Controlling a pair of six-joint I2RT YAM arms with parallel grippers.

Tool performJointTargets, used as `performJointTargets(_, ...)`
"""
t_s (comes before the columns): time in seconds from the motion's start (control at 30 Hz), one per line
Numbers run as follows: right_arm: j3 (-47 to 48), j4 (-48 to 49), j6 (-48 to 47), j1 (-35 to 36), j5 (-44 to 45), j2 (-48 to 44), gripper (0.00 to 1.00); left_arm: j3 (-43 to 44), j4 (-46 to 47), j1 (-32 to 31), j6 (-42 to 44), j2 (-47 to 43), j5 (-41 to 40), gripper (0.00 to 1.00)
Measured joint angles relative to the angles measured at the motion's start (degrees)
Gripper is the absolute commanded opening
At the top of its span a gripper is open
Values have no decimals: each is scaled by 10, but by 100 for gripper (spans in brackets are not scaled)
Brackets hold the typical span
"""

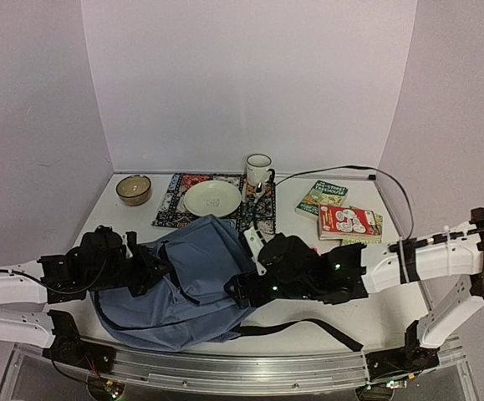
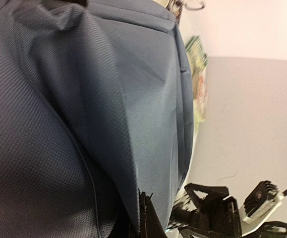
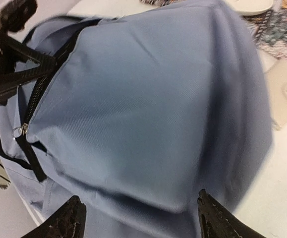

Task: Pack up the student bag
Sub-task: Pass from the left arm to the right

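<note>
Left gripper (image 2: 143, 218): squeezed tight, pinching fold of big soft slate-blue cloth backpack (image 1: 196, 276). Right gripper (image 3: 139, 198): black fingers (image 3: 69, 220) spread wide, holding nothing; backpack bulges just in front, between them. Backpack lies between both grippers.

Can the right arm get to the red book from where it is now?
Probably yes. The right end effector stands open at the student bag, holding nothing, and the red book lies uncovered beyond that arm's forearm. It would need to draw back from the bag first.
</note>
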Motion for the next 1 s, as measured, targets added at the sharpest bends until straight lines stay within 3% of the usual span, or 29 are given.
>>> performJointTargets(0.2,-24,-3,91,0,24,-61,98,0,8,-1,-40,-12,-40,0)
performJointTargets(0.43,-54,9,198,21,39,-54,98,30,15,-15,-63,14,-65,0)
performJointTargets(0.7,-82,102,272,42,37,-7,97,52,42,-52,-84,45,-103,0)
performJointTargets(0.8,-82,128,277,43,36,14,88,67,43,-73,-87,61,-127,0)
performJointTargets(0.9,-82,147,279,44,37,29,64,81,46,-92,-87,72,-148,0)
performJointTargets(1.0,-82,152,281,43,40,36,32,86,53,-108,-87,76,-165,0)
